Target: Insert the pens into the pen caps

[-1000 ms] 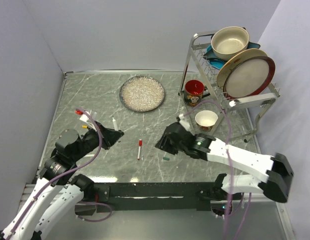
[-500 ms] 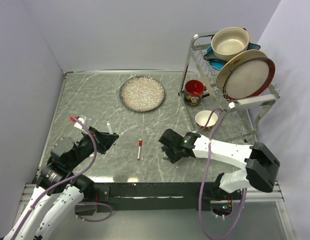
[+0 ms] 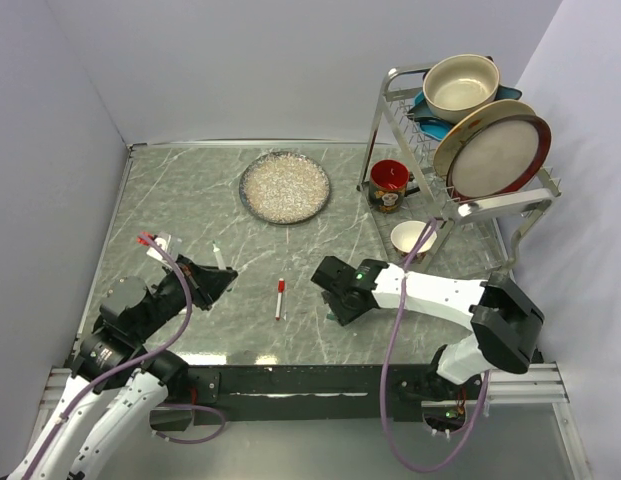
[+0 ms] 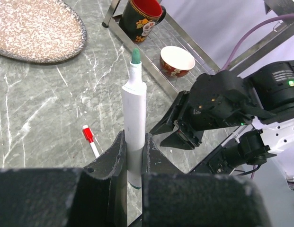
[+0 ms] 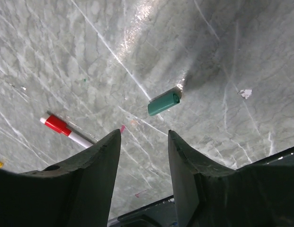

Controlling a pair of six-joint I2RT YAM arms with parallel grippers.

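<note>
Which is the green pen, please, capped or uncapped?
Uncapped: the green pen shows a bare tip; the green cap lies on the table.

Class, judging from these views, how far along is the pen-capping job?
Done: the red pen looks capped on the table. In hand: left gripper holds the green-tipped pen; right gripper hangs open over the green cap. Left: grasp that cap and join them.

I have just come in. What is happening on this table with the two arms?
Two robot arms are putting pens into their caps. The left end effector is shut on a green-tipped pen and holds it with the tip pointing away. The right end effector is open and empty, low over the table, and the green cap lies on its side just ahead of its fingers. A red-capped pen lies on the table between the two arms.
</note>
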